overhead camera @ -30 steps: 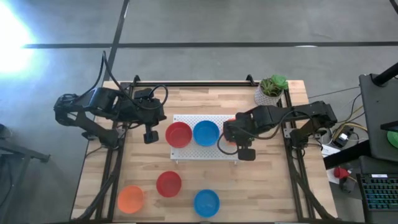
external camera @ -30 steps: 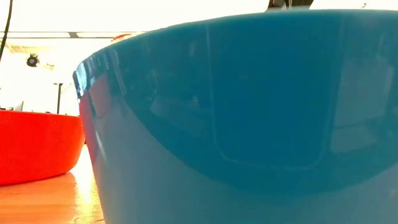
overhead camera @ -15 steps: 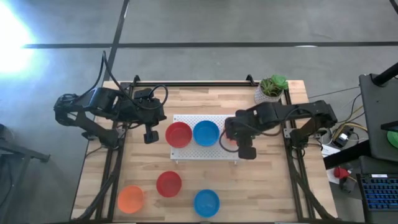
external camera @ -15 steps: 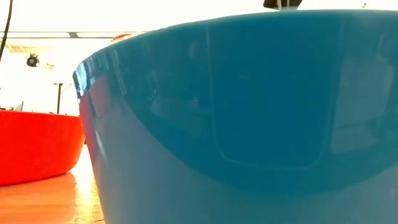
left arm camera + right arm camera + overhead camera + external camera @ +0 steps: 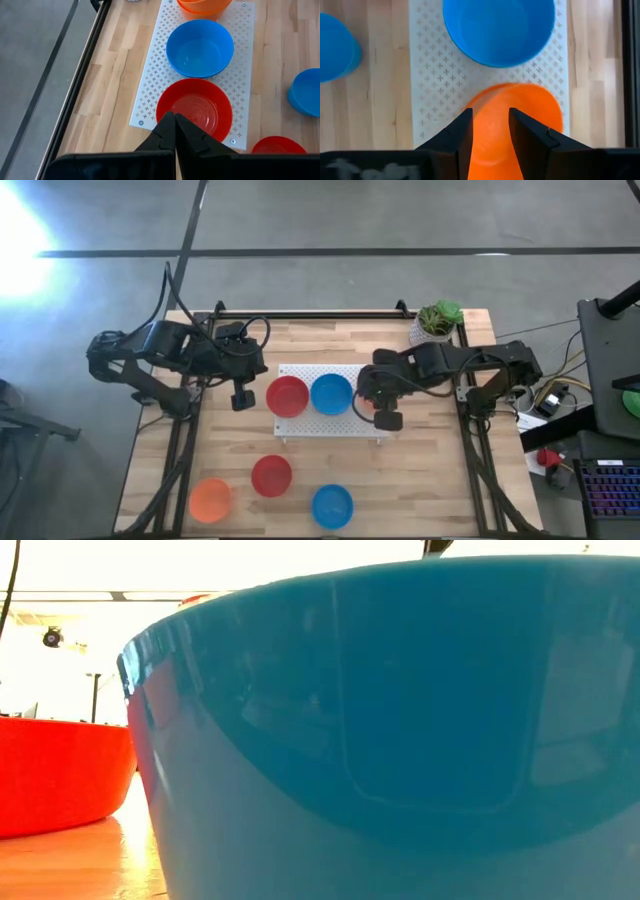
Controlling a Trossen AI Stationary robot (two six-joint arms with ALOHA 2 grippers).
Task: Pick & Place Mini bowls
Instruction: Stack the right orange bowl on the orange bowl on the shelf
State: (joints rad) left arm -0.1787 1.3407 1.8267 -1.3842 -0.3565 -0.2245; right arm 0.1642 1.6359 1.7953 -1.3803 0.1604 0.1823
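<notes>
Grey concrete floor surrounds a wooden bench [image 5: 420, 480] that carries a white perforated board [image 5: 300, 427] near its middle and a potted plant [image 5: 436, 323] at its far right corner. On the board sit a red bowl [image 5: 287, 396], a blue bowl [image 5: 331, 393] just beside it, and two orange bowls, one set in the other, at the board's right end (in the high view the right arm covers nearly all of them). The right gripper [image 5: 490, 127] hangs directly over those orange bowls with its fingers [image 5: 457, 132] parted, a gap between them through which the orange plastic shows; whether they touch the bowls cannot be told. The left gripper [image 5: 174, 131] hovers just left of the board, beside the red bowl, its two fingers pressed together and holding nothing. Three more bowls lie on the bare wood near the front edge, well apart from the board: a third orange bowl [image 5: 210, 498] at the front left, a second red bowl [image 5: 271, 475] near it, and a second blue bowl [image 5: 332, 506] further right. The low view is almost filled by the wall of that front blue bowl, with the red one beside it.
</notes>
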